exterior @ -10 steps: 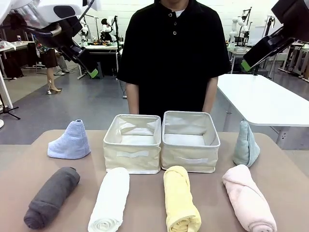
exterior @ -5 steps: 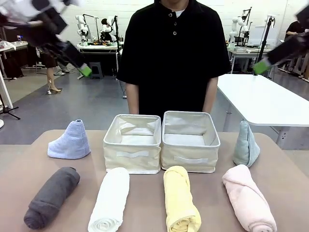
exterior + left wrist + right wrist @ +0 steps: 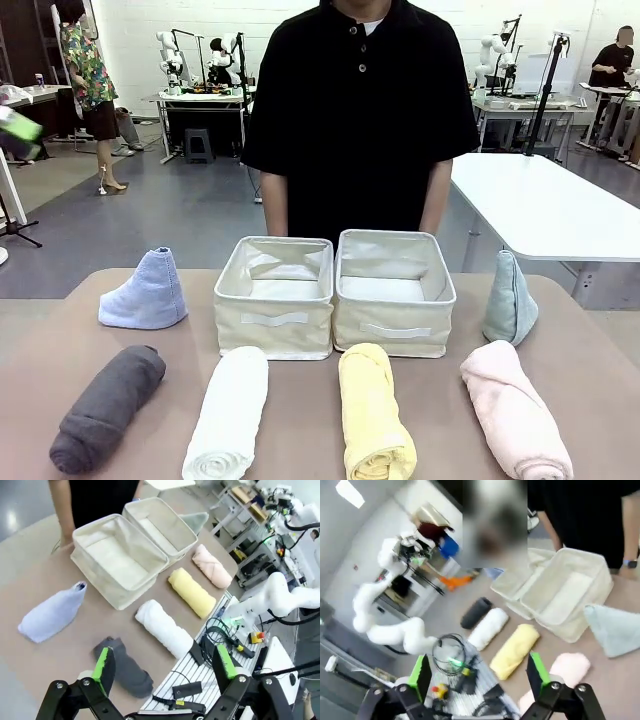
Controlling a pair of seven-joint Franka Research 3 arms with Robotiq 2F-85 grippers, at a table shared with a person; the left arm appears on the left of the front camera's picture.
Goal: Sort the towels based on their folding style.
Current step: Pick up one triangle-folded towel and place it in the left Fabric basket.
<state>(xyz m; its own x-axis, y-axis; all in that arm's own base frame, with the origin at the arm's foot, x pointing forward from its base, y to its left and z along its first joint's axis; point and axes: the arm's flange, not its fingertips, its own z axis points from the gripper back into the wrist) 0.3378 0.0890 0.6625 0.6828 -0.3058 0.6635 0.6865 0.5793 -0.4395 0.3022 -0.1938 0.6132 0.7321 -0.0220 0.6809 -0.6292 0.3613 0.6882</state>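
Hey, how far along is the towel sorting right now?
Nothing looks done: no towel lies in the left bin or the right bin. Nothing is in hand: the left gripper and right gripper hang open. All six are left on the table: dark grey roll, white roll, yellow roll, pink roll, lavender wedge, teal wedge.
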